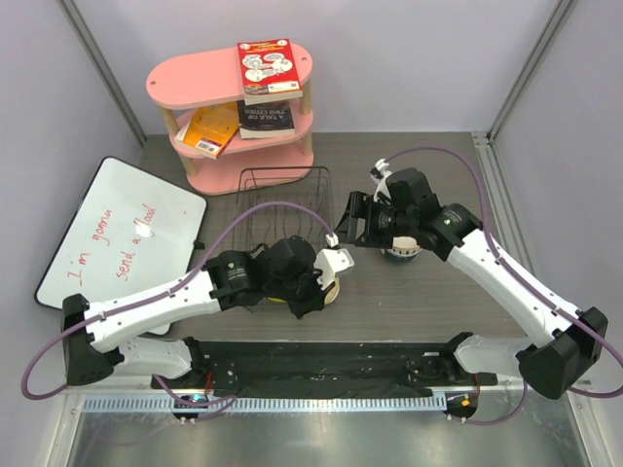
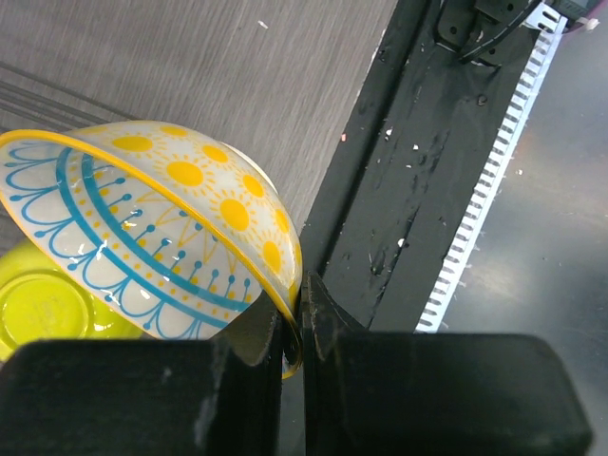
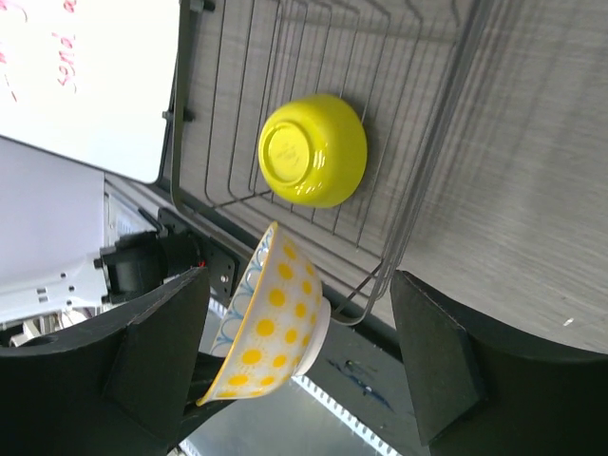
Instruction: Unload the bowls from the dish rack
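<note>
The rectangular black wire dish rack [image 1: 282, 199] is the reference. Inside it, toward the near end, lies the bright yellow-green round bowl [image 3: 312, 150]. At its near right corner the left gripper [image 2: 302, 318] holds the white round bowl patterned with yellow dots and blue lines [image 3: 271, 318]. Right of the rack, a teal-and-white round bowl [image 1: 401, 253] sits on the grey table [image 1: 419, 311]. Behind the rack stands the pink three-tier shelf [image 1: 195, 78]. Left of the rack lies the white rectangular board [image 1: 107, 209].

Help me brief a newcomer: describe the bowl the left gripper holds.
Find the black wire dish rack; at its near edge the left gripper pinches the patterned bowl by its rim. Yellow suns outside, blue loops inside, unlike the yellow-green bowl in the rack.
</note>
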Action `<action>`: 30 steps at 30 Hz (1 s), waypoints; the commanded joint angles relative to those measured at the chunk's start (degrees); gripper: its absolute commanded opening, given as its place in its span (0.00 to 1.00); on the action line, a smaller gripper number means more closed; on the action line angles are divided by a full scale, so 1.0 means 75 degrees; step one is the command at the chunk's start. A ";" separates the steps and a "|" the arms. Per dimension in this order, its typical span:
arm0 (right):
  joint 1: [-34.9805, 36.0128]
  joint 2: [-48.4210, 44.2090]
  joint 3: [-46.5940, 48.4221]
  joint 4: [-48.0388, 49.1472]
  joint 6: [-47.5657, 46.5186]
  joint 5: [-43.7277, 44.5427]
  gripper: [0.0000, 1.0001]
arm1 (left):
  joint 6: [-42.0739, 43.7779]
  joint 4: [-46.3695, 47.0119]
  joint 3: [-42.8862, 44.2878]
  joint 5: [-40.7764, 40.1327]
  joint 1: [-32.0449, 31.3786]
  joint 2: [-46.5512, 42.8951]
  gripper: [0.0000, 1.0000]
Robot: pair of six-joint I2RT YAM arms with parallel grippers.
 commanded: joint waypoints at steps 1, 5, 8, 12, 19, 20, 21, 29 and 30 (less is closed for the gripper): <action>0.0358 0.0019 -0.0128 0.0325 0.0159 -0.0131 0.82 | 0.0251 0.0617 0.0173 -0.0230 -0.0025 -0.0116 0.00; 0.0628 0.0030 -0.0397 0.0583 0.0312 -0.0119 0.82 | 0.0310 0.0582 0.0220 -0.0382 -0.0013 -0.0058 0.00; 0.0804 0.0089 -0.0468 0.0630 0.0335 -0.0049 0.82 | 0.0298 0.0571 0.0220 -0.0336 -0.0002 0.0012 0.00; 0.0968 0.0194 -0.0550 0.0665 0.0347 -0.0049 0.79 | 0.0275 0.0641 0.0185 -0.0371 -0.0013 -0.0034 0.00; 0.1144 0.0440 -0.0585 0.0678 0.0230 -0.0072 0.76 | 0.0310 0.0571 0.0173 -0.0535 -0.0013 0.0071 0.00; 0.1144 0.0464 -0.0585 0.0654 0.0183 -0.0014 0.75 | 0.0298 0.0559 0.0162 -0.0523 -0.0013 0.0071 0.00; 0.1144 0.0499 -0.0585 0.0619 0.0148 0.0044 0.73 | 0.0298 0.0559 0.0162 -0.0535 -0.0013 0.0071 0.00; 0.1144 0.0686 -0.0656 0.0443 -0.0004 0.0045 0.51 | 0.0321 0.0489 0.0138 -0.0746 -0.0013 0.0223 0.00; 0.1144 0.0710 -0.0656 0.0396 -0.0063 0.0045 0.50 | 0.0310 0.0500 0.0138 -0.0792 -0.0013 0.0281 0.00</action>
